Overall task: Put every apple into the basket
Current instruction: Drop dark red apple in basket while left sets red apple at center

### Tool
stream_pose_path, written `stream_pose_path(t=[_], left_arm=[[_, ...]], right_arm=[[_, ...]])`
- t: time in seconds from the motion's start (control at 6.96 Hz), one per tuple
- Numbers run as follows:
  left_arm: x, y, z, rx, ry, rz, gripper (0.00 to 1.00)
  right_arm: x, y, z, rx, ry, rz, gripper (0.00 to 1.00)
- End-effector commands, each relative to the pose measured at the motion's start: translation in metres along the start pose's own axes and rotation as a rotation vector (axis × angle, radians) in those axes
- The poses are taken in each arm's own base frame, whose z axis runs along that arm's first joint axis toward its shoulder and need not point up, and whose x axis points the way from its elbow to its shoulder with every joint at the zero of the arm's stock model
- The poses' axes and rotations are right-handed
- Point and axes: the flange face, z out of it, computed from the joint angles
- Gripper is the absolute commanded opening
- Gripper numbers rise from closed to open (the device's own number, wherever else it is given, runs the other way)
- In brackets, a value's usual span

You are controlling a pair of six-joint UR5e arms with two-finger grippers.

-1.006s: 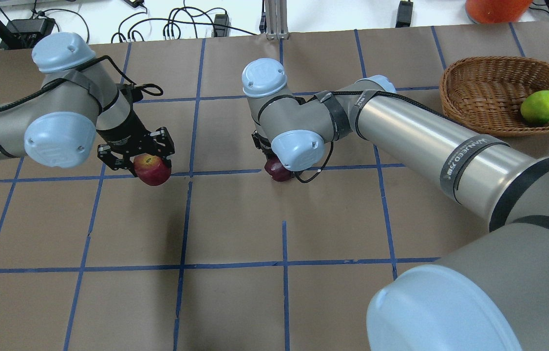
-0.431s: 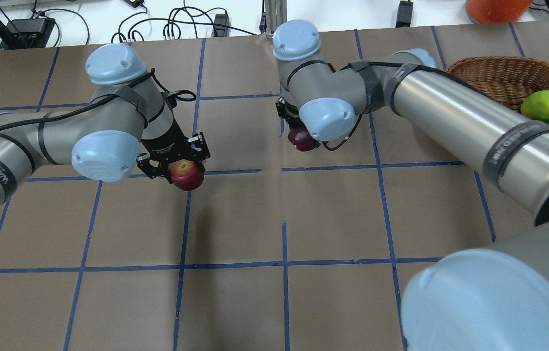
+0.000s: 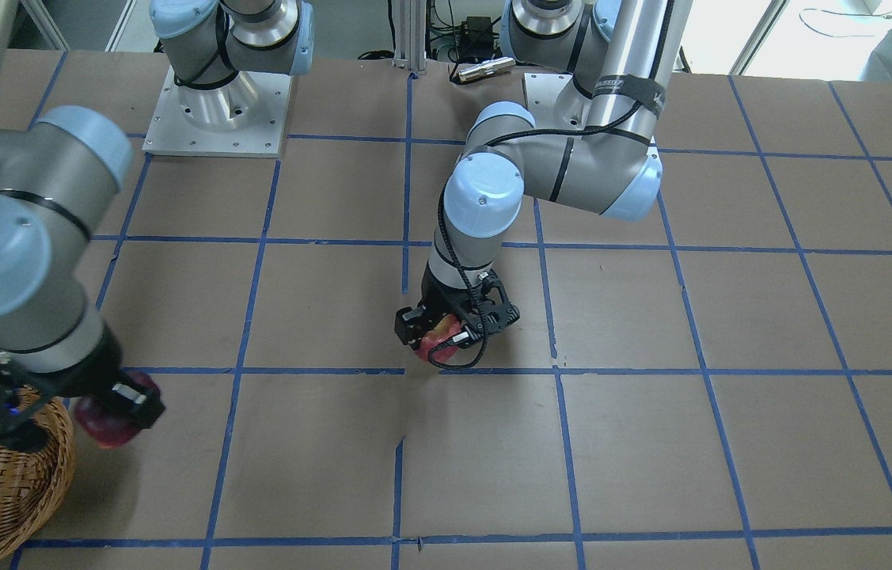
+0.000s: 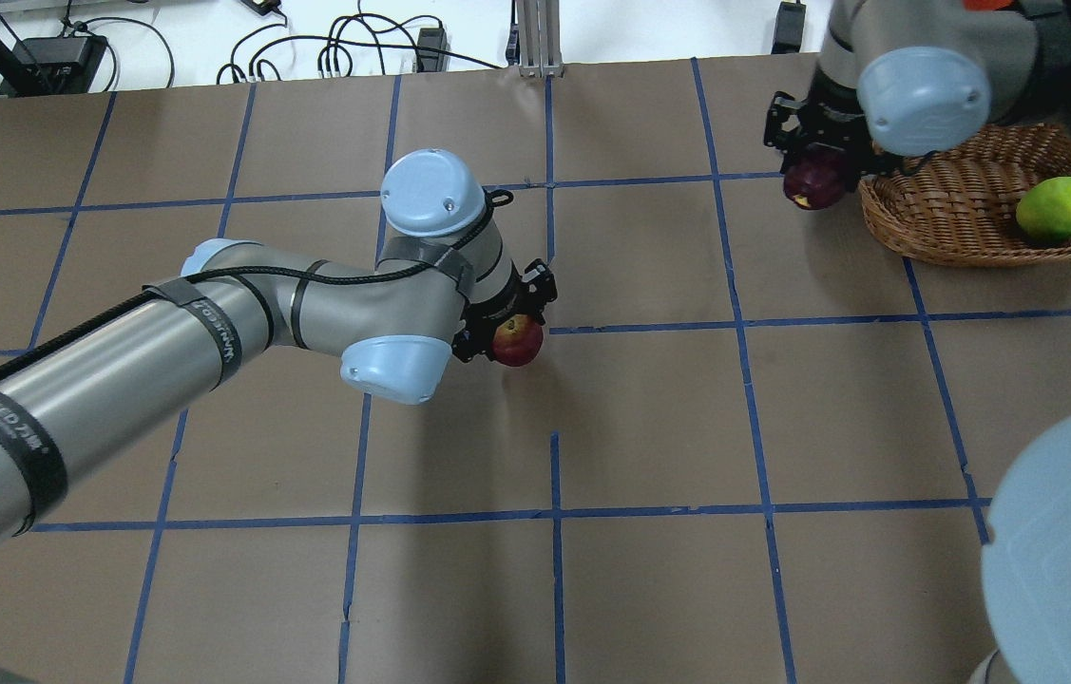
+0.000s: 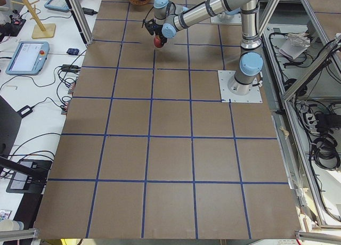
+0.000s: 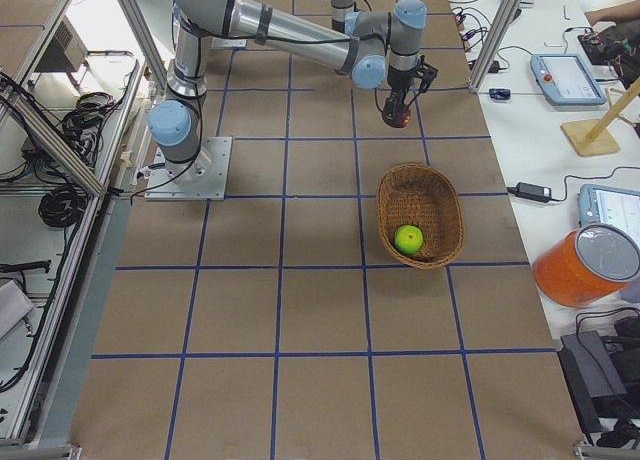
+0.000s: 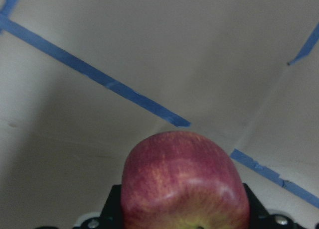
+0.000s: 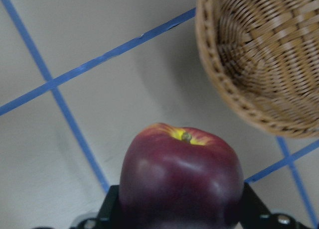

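Note:
My left gripper [image 4: 508, 328] is shut on the red apple [image 4: 517, 340] and holds it above the middle of the table; the left wrist view shows the red apple [image 7: 184, 181] between the jaws. My right gripper [image 4: 815, 163] is shut on the maroon apple [image 4: 812, 183], just outside the left rim of the wicker basket [image 4: 920, 237]. The right wrist view shows the maroon apple [image 8: 180, 176] with the basket's rim [image 8: 227, 92] to its upper right. The lime green apple [image 4: 1056, 208] lies in the basket's right part.
An orange container [image 6: 585, 265] stands beyond the table's far edge by the basket. Cables and power bricks [image 4: 354, 43] lie behind the table. Both arm bases [image 3: 216, 103] stand at the robot's side. Blue tape lines grid the brown table.
Both arms have swung right with their apples. The right gripper carried the maroon apple from mid-table to the basket's left rim. The left gripper brought the red apple to the table's middle.

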Motion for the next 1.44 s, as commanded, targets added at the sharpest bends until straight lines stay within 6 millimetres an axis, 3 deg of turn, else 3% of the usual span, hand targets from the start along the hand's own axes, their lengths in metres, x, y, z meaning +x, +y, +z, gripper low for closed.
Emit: stream_pose_path(t=[0.0, 0.14, 0.29, 0.43, 0.58, 0.72, 0.86, 1.01, 1.15, 1.29], left_arm=[[0.017, 0.011, 0.021, 0.013, 0.026, 0.021, 0.96], [0.023, 0.007, 0.013, 0.022, 0.039, 0.045, 1.0], [0.029, 0.006, -0.014, 0.025, 0.041, 0.049, 1.0], [0.033, 0.009, -0.058, -0.004, 0.002, 0.095, 1.0], [0.026, 0.014, -0.117, -0.053, -0.068, 0.179, 1.0], [0.004, 0.01, -0.171, -0.11, -0.126, 0.273, 1.0], [-0.033, 0.001, -0.233, -0.075, -0.164, 0.404, 1.0], [-0.068, 0.017, -0.274, -0.076, -0.21, 0.492, 1.0], [-0.101, 0.007, -0.302, -0.074, -0.195, 0.601, 1.0], [-0.145, -0.035, -0.308, -0.081, -0.18, 0.647, 1.0]], right_arm=[[0.119, -0.048, 0.016, -0.013, 0.008, -0.177, 0.0], [0.155, -0.062, 0.037, -0.04, 0.011, -0.216, 0.0], [0.177, -0.081, 0.061, -0.006, 0.017, -0.223, 0.0], [0.177, -0.09, 0.078, 0.017, 0.02, -0.233, 0.0], [0.176, -0.098, 0.082, 0.037, 0.018, -0.23, 0.0], [0.175, -0.113, 0.097, 0.033, 0.019, -0.233, 0.0], [0.175, -0.121, 0.108, 0.031, 0.021, -0.237, 0.41], [0.174, -0.122, 0.11, 0.05, 0.023, -0.233, 0.99], [0.174, -0.121, 0.106, 0.049, 0.024, -0.233, 1.0], [0.164, -0.113, 0.087, 0.049, 0.023, -0.244, 1.0]])
